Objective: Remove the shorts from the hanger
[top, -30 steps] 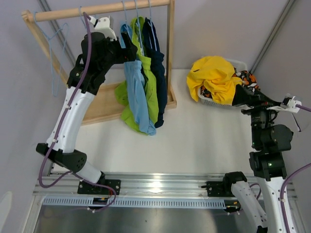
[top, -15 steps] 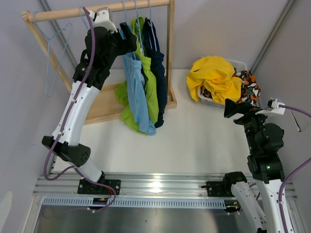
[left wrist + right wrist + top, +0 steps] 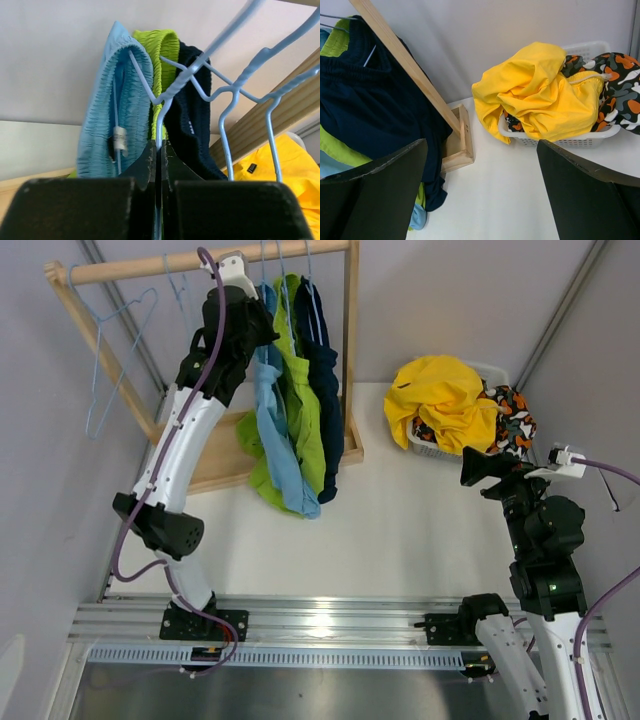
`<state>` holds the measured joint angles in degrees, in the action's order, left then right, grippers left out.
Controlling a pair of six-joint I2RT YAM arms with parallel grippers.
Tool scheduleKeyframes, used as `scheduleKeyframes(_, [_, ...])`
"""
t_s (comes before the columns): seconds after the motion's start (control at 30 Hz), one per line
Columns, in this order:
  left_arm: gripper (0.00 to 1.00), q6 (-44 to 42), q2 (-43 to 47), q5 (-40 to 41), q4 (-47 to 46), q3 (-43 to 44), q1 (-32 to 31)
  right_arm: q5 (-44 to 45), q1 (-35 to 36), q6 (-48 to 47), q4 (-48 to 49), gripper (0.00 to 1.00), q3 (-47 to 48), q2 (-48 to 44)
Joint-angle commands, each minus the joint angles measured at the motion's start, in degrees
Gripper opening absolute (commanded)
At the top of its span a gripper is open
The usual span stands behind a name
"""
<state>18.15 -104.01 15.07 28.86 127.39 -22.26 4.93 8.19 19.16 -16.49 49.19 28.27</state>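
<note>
Three shorts hang on blue wire hangers from the wooden rod point(image 3: 140, 265): light blue shorts point(image 3: 275, 420), lime green shorts point(image 3: 305, 410) and dark navy shorts point(image 3: 328, 390). My left gripper point(image 3: 262, 315) is high at the rod, shut on the wire of the hanger point(image 3: 185, 80) just below its twisted neck. In the left wrist view, the left gripper point(image 3: 159, 145) pinches that wire beside the light blue shorts point(image 3: 105, 115). Yellow shorts point(image 3: 440, 395) and patterned shorts point(image 3: 510, 420) lie in the basket. My right gripper point(image 3: 470, 465) stands open and empty, near the basket.
The white basket point(image 3: 560, 141) sits at the back right by the wall. The wooden rack's base point(image 3: 460, 145) rests on the table. Empty blue hangers point(image 3: 110, 370) dangle at the rod's left end. A slanted wooden post point(image 3: 405, 65) runs beside the navy shorts point(image 3: 375, 110).
My left arm has swung right along the rod and its gripper has shut on the hanger wire. My right arm moved down earlier and now holds still.
</note>
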Motion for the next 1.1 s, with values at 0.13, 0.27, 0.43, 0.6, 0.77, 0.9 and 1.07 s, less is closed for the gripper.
scheduleKeyframes(0.13, [0.00, -4.6, 1.5, 1.7, 2.6, 9.8, -0.3, -1.1, 0.5, -0.9, 0.5, 0.99, 0.2, -0.5])
scheduleKeyframes(0.27, [0.00, -7.5, 2.7, 2.1, 6.9, 16.2, -0.3, -1.9, 0.5, -0.1, 1.1, 0.99, 0.2, -0.6])
scheduleKeyframes(0.43, [0.00, -10.9, 8.7, 0.8, 6.3, 15.1, -0.3, -3.7, 0.6, 0.4, 1.8, 0.99, 0.3, -1.0])
scheduleKeyframes(0.6, [0.00, -11.6, 12.9, -1.7, 12.8, 14.6, -0.3, -10.5, 0.5, 0.5, 4.2, 0.99, 2.0, -1.6])
scheduleKeyframes(0.77, [0.00, -12.8, 24.8, -8.0, 20.1, 3.9, -0.3, -18.6, 0.5, 2.2, 6.6, 0.99, 4.7, 0.5])
scheduleKeyframes(0.9, [0.00, -11.9, 33.9, -17.9, 24.3, -9.7, -0.3, -29.9, 0.5, 4.5, 12.5, 0.99, 6.2, 3.4])
scheduleKeyframes(1.07, [0.00, -9.9, 45.5, -38.8, 21.7, -25.6, -1.3, -41.3, 2.1, 6.9, 15.5, 0.99, 11.3, 12.3])
